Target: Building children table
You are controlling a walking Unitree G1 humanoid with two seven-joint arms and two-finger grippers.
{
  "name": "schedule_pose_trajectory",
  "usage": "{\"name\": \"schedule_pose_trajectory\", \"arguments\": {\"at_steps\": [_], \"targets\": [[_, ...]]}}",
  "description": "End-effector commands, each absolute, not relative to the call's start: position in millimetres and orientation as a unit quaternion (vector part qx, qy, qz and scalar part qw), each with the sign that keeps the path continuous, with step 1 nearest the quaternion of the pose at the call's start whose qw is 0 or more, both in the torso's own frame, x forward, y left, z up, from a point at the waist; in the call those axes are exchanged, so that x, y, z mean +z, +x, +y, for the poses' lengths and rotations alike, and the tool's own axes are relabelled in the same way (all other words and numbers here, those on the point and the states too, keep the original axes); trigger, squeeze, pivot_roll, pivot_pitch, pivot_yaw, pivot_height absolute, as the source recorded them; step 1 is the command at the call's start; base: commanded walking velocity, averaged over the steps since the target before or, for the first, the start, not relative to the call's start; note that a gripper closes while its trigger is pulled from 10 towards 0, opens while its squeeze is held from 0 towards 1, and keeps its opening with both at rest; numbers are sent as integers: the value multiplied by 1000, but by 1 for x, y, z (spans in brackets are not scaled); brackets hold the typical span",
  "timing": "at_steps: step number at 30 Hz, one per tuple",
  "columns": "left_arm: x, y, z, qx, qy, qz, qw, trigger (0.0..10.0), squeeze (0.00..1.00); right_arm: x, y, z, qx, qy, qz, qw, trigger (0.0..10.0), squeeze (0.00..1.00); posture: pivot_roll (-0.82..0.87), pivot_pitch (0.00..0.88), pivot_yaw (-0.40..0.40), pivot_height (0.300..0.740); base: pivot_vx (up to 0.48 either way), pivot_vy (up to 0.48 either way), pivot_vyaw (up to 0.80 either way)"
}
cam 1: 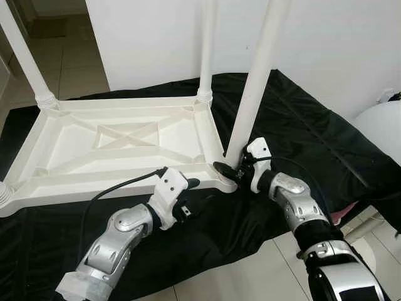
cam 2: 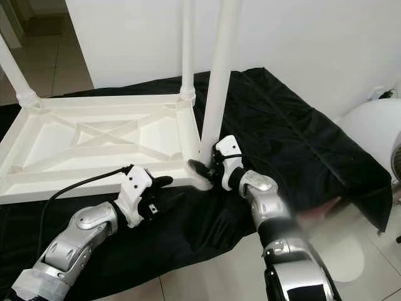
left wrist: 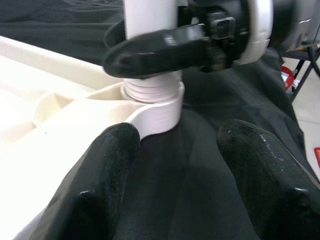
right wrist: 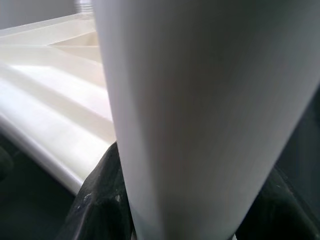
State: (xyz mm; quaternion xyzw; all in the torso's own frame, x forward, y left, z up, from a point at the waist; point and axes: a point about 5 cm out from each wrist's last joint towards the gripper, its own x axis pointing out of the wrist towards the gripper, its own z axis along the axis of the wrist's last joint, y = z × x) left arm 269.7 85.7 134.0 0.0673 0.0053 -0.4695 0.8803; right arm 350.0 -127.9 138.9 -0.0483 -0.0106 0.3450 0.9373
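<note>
We see a white tabletop [cam 1: 119, 147] lying upside down on a black cloth [cam 1: 301, 132] spread over a table above the tiled floor [cam 1: 250, 276]. Its ribbed underside faces up, with a crossed brace in the middle.

At the cloth's left edge, a leg [cam 1: 25, 59] stands in the tabletop's far left corner. Another leg [cam 1: 207, 47] stands in the far right corner, against the white wall [cam 1: 156, 37].

Our left claw [cam 1: 188, 195] rests low on the cloth, just beside the tabletop's near edge and left of its near right corner. Its two black fingers [left wrist: 107, 175] are spread apart and grip nothing; in the left wrist view one finger lies against the tabletop's rim and the other over the cloth.

At the near right corner, a third leg [cam 1: 254, 88] stands a little tilted in its socket [left wrist: 152, 100], where a threaded collar shows just above the rim. Our right claw [cam 1: 233, 168] is clenched around the base of this leg, one finger [left wrist: 155, 47] across its front just above the collar. In the right wrist view the leg sits between both fingers.

A white rounded object [cam 1: 382, 128] sits at the right edge, off the cloth.
</note>
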Motion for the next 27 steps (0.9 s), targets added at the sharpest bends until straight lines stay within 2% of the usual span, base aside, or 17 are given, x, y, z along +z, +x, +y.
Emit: {"name": "schedule_pose_trajectory", "arguments": {"at_steps": [1,3,6,9,12,14,20,27], "targets": [[132,267,88,-482,69,13,874,10000,0,135,350,-127,283,-12,-1,959,10000,0,-46,39,-4,740,0,0,0],[132,269,89,-482,72,14,873,10000,0,132,347,-122,224,29,8,974,10000,0,-50,39,1,740,0,0,0],[132,269,89,-483,73,14,873,10000,0,131,346,-121,212,37,11,977,10000,0,-54,40,3,740,0,0,0],[132,269,88,-486,72,15,871,10000,0,125,338,-109,153,76,32,985,10000,0,-64,43,11,740,0,0,0],[132,269,87,-487,72,15,870,10000,0,125,335,-105,129,80,32,988,10000,0,-64,43,11,740,0,0,0],[131,268,87,-489,72,16,869,10000,0,127,328,-94,82,86,24,993,10000,0,-64,42,4,740,0,0,0],[131,268,86,-488,71,16,870,10000,0,131,324,-84,27,116,20,993,10000,0,-54,38,-8,740,0,0,0],[131,268,86,-487,70,14,871,10000,0,142,325,-84,32,96,2,995,10000,0,-55,29,-13,740,0,0,0]]}}
